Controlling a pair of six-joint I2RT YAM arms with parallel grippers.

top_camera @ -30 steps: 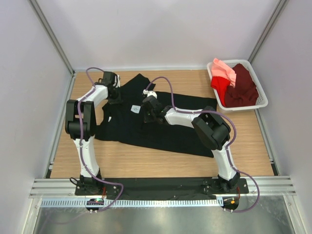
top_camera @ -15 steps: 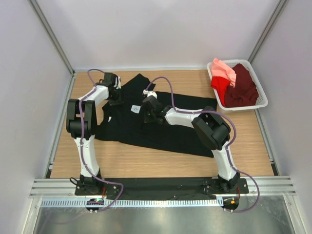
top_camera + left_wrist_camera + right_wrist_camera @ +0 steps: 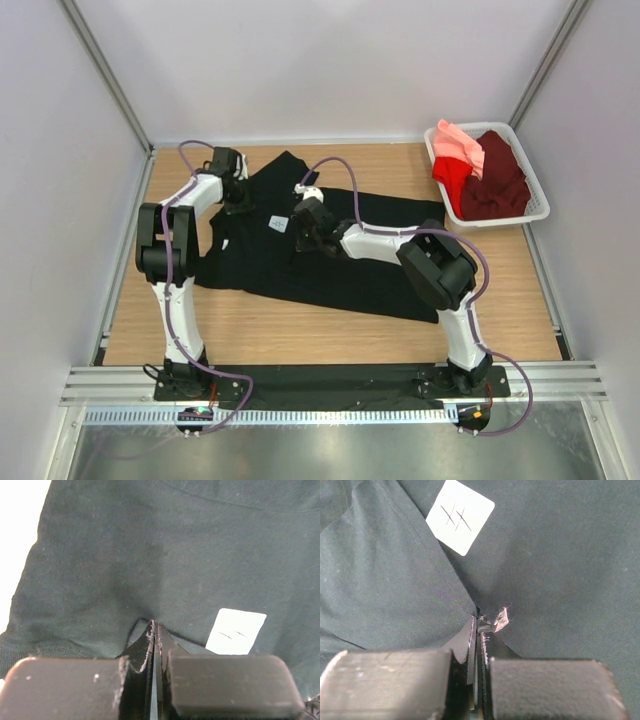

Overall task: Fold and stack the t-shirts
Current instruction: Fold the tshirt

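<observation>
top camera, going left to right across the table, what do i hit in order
left gripper → white label → right gripper → white basket. Both grippers are pinching the black t-shirt, which spans too much of the width to place in the order.

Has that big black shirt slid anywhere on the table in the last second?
No, not visibly. The shirt, its white label and its edges lie where they did against the basket and the table's far edge.
</observation>
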